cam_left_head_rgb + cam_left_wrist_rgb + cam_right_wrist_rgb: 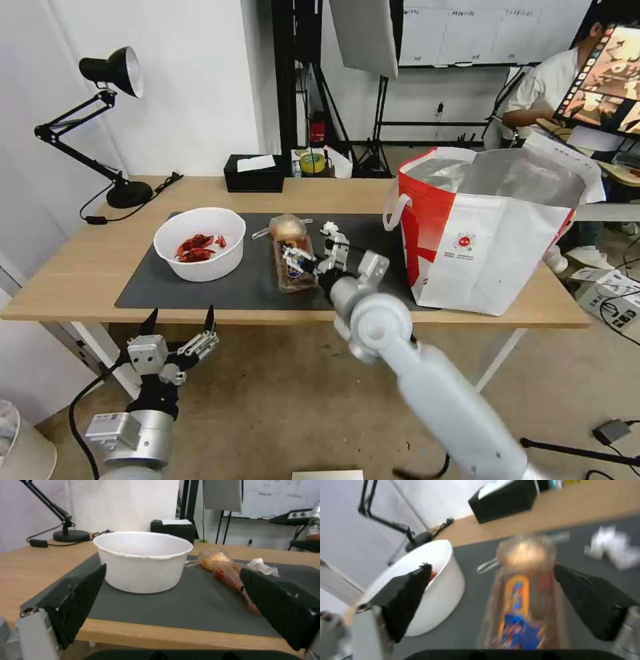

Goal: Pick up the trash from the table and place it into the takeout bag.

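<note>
Currently the left hand (179, 319) waits above the surface (80, 267) near its front edge, in front of the bowl, with its fingers spread wide and nothing between them. On the dark mat (247, 283), the leftmost item is the white bowl (199, 243) holding red shells (195, 247); it looks like a thin, light, fairly rigid container that could flex or tip if squeezed, so a grip across the rim or wall, kept level, seems safest. Just to its right lies the clear tray (293, 263), long and narrow, with a clear bag and its yellowish lump (287, 227) at its far end, apparently touching it. The tray is probably light, slick and springy; a firm pinch across its narrow width near the middle should hold it without crushing. The bag is soft and would sag, so gathered film near the lump is the better hold. The right hand (319, 257) hangs over the tray, fingers wide apart and straddling it in the right wrist view, gripping nothing. Just beyond it rests a crumpled tissue (330, 230), nearly weightless and soft, which any pinch should take. Farthest right stands the takeout bag (487, 233), upright on the surface with its foil-lined mouth open; its walls appear soft and may shift if pushed.
</note>
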Available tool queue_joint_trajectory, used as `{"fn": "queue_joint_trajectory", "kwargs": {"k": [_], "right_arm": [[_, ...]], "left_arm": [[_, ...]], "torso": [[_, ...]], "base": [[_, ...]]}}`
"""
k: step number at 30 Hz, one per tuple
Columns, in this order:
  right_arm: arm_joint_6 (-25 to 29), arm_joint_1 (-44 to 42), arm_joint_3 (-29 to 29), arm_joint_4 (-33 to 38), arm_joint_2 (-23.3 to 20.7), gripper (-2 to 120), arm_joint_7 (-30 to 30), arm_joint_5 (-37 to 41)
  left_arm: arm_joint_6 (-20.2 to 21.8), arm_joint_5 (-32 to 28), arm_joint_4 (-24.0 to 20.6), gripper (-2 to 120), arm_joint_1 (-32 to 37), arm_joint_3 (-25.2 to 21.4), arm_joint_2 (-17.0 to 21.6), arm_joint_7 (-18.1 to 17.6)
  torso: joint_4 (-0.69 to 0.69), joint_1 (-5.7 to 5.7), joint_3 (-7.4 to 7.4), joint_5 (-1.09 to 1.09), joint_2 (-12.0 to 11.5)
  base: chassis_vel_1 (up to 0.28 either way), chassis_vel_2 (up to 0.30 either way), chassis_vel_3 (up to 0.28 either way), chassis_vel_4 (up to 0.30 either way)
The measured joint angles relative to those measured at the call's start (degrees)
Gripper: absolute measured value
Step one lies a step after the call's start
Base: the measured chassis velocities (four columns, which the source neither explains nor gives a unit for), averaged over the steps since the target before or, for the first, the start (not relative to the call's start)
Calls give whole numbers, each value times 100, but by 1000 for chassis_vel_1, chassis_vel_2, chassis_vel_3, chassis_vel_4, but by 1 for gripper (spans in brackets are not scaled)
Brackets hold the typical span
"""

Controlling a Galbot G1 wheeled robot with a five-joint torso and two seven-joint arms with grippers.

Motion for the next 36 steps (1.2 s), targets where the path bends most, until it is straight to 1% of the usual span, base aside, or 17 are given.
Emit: {"fn": "queue_joint_trajectory", "kwargs": {"k": [1, 2, 4, 5, 7, 8, 11, 12, 15, 16, 19, 20, 21, 23, 24, 26, 36], "right_arm": [[0, 0, 0, 0, 0, 89, 0, 0], [-128, 350, -171, -239, -174, 84, -436, -410], [-218, 620, -318, -462, -294, 76, -885, -755], [-218, 620, -318, -462, -294, 76, -885, -755], [-282, 891, -515, -751, -406, 64, -1278, -930], [-282, 891, -515, -751, -406, 64, -1278, -930], [-305, 1096, -654, -1135, -456, 51, -1724, -1178], [-305, 1096, -654, -1135, -456, 51, -1724, -1178], [-309, 1197, -710, -1399, -461, 36, -2050, -1338], [-309, 1197, -710, -1399, -461, 36, -2050, -1338], [-410, 1468, -914, -1756, -471, 21, -2597, -1381], [-410, 1468, -914, -1756, -471, 21, -2597, -1381], [-470, 1539, -953, -1826, -462, 18, -2666, -1361], [-726, 1715, -1034, -2011, -419, 6, -2853, -1322], [-726, 1715, -1034, -2011, -419, 6, -2853, -1322], [-879, 1792, -1082, -2106, -394, 0, -2935, -1320], [-1042, 1890, -1185, -2414, -309, 0, -2996, -1353]], "left_arm": [[0, 0, 0, 100, 0, 0, 0, 0], [2, -18, 6, 100, -12, 0, 10, -1], [5, -47, 9, 100, -23, 0, 19, 0], [5, -47, 9, 100, -23, 0, 19, 0], [8, -82, 9, 100, -39, 1, 29, 0], [8, -82, 9, 100, -39, 1, 29, 0], [9, -113, 19, 100, -64, 6, 44, 2], [9, -113, 19, 100, -64, 6, 44, 2], [12, -158, 24, 100, -92, 14, 73, 4], [12, -158, 24, 100, -92, 14, 73, 4], [29, -221, 25, 100, -140, 19, 146, 5], [29, -221, 25, 100, -140, 19, 146, 5], [30, -227, 25, 100, -144, 21, 154, 5], [32, -237, 25, 100, -145, 30, 160, 6], [32, -237, 25, 100, -145, 30, 160, 6], [33, -240, 19, 100, -136, 32, 164, 7], [64, -415, -13, 100, -143, 30, 250, 8]], "torso": [[0, 0, 0, 0, 0], [0, 0, 0, 0, 0], [1, 0, 0, -1, 0], [1, 0, 0, -1, 0], [0, 0, 0, 0, 0], [0, 0, 0, 0, 0], [0, 0, 0, -1, 0], [0, 0, 0, -1, 0], [0, 1, 0, 0, 0], [0, 1, 0, 0, 0], [0, 0, 0, 0, 0], [0, 0, 0, 0, 0], [0, 0, 0, 0, 0], [0, 0, 0, 0, 0], [0, 0, 0, 0, 0], [0, 0, 0, -1, 0], [0, 0, 0, 0, 0]], "base": [[0, 0, 0, 0], [0, 0, 0, 0], [0, 0, 0, 0], [0, 0, 0, 0], [0, 0, 0, 0], [0, 0, 0, 0], [0, 0, 0, 0], [0, 0, 0, 0], [0, 0, 0, 0], [0, 0, 0, 0], [0, 0, 0, 0], [0, 0, 0, 0], [0, 0, 0, 0], [0, 0, 0, 0], [0, 0, 0, 0], [0, 0, 0, 0], [0, 0, 0, 0]]}}
